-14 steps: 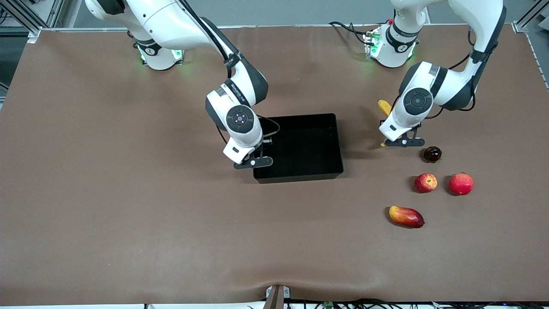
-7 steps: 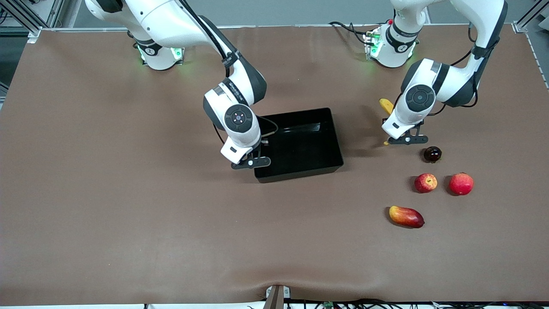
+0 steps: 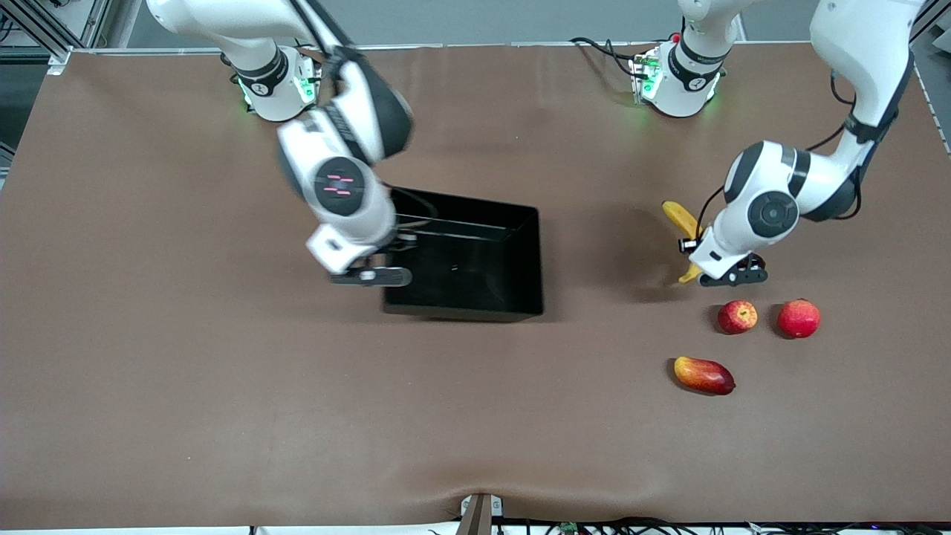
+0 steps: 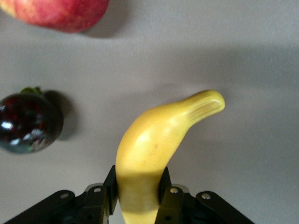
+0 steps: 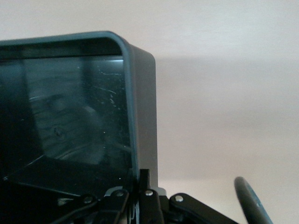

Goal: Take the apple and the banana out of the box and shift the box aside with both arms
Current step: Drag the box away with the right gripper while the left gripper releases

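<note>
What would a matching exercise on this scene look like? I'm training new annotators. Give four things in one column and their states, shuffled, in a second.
Things:
1. banana
2. black bin
3. small red apple
4. mango

States:
A. wall pinched by the right gripper
B. lies on the table nearest the front camera
C. clamped in the left gripper
D. rests on the table beside the larger red fruit

Pairs: 1-C, 2-A, 3-D, 4-B
</note>
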`<state>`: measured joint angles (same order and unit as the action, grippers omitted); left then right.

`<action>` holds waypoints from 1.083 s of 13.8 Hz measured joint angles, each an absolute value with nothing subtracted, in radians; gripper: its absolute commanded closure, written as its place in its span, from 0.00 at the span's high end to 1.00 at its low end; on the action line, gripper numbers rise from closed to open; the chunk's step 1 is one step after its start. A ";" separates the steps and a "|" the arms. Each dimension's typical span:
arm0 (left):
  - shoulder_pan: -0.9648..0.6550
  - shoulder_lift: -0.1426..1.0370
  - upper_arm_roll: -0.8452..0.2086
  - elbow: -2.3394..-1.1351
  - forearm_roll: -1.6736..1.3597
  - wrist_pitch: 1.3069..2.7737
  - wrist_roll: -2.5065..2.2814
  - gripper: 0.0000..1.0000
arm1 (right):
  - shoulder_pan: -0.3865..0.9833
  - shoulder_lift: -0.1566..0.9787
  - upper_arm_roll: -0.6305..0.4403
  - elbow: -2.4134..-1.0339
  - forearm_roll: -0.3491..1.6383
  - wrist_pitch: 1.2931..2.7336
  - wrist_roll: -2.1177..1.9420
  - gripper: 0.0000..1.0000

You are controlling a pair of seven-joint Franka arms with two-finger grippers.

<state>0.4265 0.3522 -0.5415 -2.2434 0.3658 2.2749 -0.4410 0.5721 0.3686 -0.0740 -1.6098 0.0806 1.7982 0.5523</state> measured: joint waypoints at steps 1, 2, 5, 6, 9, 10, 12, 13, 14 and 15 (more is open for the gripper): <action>0.427 0.378 -0.540 -2.220 0.379 2.275 -0.444 0.01 | 0.523 0.324 -0.078 -1.634 0.080 1.775 0.528 0.00; 0.427 0.401 -0.536 -2.196 0.398 2.275 -0.446 0.11 | 0.470 0.281 -0.081 -1.663 0.078 1.760 0.477 0.00; 0.430 0.467 -0.525 -2.130 0.457 2.275 -0.446 1.00 | 0.305 0.195 -0.085 -1.749 0.077 1.738 0.291 0.00; 0.431 0.477 -0.524 -2.113 0.471 2.274 -0.446 1.00 | 0.250 0.183 -0.085 -1.771 0.077 1.737 0.231 0.00; 0.432 0.449 -0.538 -2.059 0.481 2.204 -0.443 1.00 | 0.104 0.182 -0.087 -1.823 0.076 1.747 0.088 0.00; 0.432 0.430 -0.557 -2.033 0.481 2.147 -0.443 1.00 | 0.068 0.183 -0.087 -1.839 0.076 1.760 0.058 0.00; 0.430 0.376 -0.596 -1.950 0.481 2.004 -0.439 1.00 | -0.010 0.186 -0.086 -1.869 0.075 1.803 -0.023 0.00; 0.429 0.346 -0.605 -1.888 0.481 1.935 -0.418 1.00 | -0.056 0.190 -0.086 -1.886 0.075 1.835 -0.081 0.00; 0.428 0.321 -0.610 -1.814 0.481 1.861 -0.382 1.00 | -0.104 0.197 -0.086 -1.904 0.075 1.869 -0.142 0.00; 0.429 0.303 -0.612 -1.740 0.481 1.790 -0.339 1.00 | -0.153 0.209 -0.086 -1.920 0.075 1.903 -0.206 0.00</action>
